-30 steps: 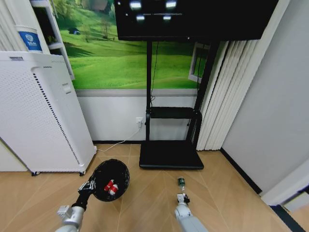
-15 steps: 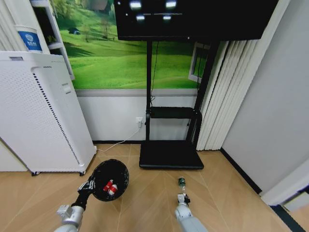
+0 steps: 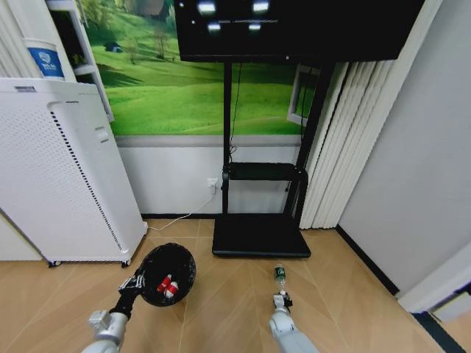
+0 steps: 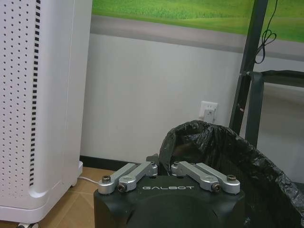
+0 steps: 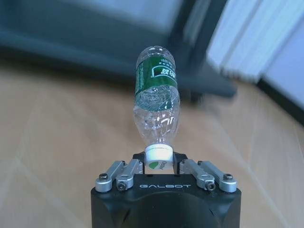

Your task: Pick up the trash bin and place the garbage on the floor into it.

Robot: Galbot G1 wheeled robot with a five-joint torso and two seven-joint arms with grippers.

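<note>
The trash bin (image 3: 168,273) is a small black round wastebasket lined with a black bag (image 4: 223,156). It hangs tilted at the lower left, with its mouth toward me. My left gripper (image 3: 133,283) is shut on its near rim (image 4: 164,166). Two red-and-white wads of garbage (image 3: 166,285) lie inside it. My right gripper (image 3: 280,300) is shut on the pale cap (image 5: 158,156) of a clear bottle with a green label (image 5: 157,95). The bottle (image 3: 279,275) sticks out ahead of the fingers, over the wooden floor.
A tall white perforated cabinet (image 3: 66,176) stands on castors at the left. The black stand's base plate (image 3: 261,235) lies on the floor just beyond the bottle. A white cable runs from the wall socket (image 3: 212,184). Pale curtains (image 3: 346,147) hang at the right.
The right gripper has lifted the bottle a little, so it stands slightly higher and larger in view. The bin in the left gripper has shifted slightly toward me.
</note>
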